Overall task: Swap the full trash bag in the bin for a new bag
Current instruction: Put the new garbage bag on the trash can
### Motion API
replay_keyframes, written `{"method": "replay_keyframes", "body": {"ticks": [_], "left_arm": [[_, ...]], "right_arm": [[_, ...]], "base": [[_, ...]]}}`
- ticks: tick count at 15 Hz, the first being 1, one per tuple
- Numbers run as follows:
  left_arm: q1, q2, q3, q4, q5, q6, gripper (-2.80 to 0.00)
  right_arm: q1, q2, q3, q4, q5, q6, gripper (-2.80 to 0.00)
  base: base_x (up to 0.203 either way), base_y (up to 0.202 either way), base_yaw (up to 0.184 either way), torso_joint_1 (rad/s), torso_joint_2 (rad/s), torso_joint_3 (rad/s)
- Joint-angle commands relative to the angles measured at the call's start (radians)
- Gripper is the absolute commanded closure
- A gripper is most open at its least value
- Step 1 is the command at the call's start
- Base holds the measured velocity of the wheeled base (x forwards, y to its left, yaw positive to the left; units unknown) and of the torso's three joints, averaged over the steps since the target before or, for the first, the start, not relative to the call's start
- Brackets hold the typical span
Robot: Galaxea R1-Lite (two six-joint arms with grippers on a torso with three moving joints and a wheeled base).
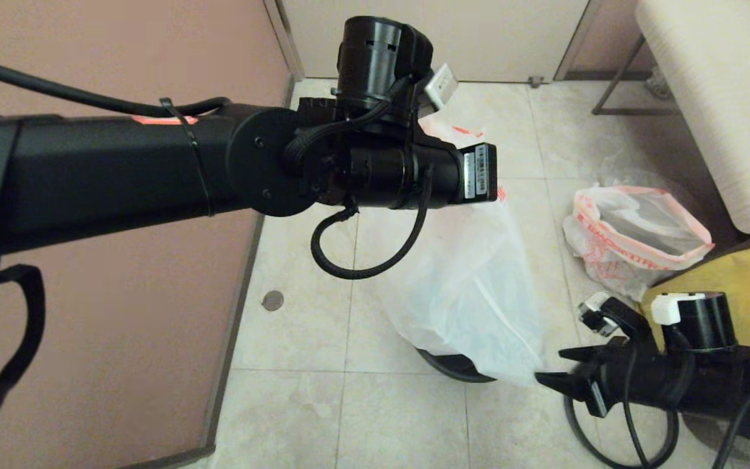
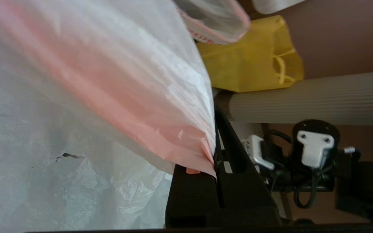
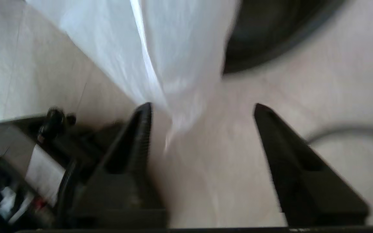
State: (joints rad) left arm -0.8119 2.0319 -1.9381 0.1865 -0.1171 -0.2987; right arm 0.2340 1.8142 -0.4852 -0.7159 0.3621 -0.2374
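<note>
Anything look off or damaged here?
The white bag, pinched in the left gripper's shut jaws, shows a small dark tear-like mark in its film; can't tell if it's a hole. Right gripper is opening beside it.

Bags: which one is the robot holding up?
The big white bag hanging over the black bin. The left pincer pinches its pink edge. The pink-rimmed bag and yellow bag just sit on the floor.
</note>
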Motion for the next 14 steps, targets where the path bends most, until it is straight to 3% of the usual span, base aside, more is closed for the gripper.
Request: {"method": "replay_keyframes", "body": {"ticks": [1,4,5,6,11,14], "left_arm": [[0.002,0.019,0.001,-0.001,0.009,-0.005,0.00],[-0.007,0.031,-0.004,-0.003,0.014,-0.003,0.00],[-0.007,0.030,-0.004,-0.002,0.014,-0.003,0.00],[-0.007,0.028,-0.004,-0.002,0.014,-0.003,0.00],[-0.005,0.027,-0.004,-0.011,0.039,-0.003,0.00],[0.008,0.036,-0.008,-0.020,0.035,-0.004,0.00]], "right_arm": [[0.011,0.090,0.047,-0.160,0.038,-0.011,-2.80],[0.015,0.200,0.041,-0.311,0.072,-0.036,-2.80],[0.015,0.248,0.028,-0.356,0.073,-0.059,-1.82],[0.020,0.278,0.020,-0.410,0.073,-0.080,0.00],[0.076,0.274,-0.023,-0.381,0.014,-0.086,0.00],[0.121,0.278,-0.225,-0.165,-0.070,-0.078,0.00]], "base": [[0.000,0.000,0.000,0.000,0.00,0.000],[0.000,0.000,0.000,0.000,0.00,0.000],[0.000,0.000,0.000,0.000,0.00,0.000],[0.000,0.000,0.000,0.000,0.00,0.000],[0.000,0.000,0.000,0.000,0.00,0.000],[0.000,0.000,0.000,0.000,0.00,0.000]]}}
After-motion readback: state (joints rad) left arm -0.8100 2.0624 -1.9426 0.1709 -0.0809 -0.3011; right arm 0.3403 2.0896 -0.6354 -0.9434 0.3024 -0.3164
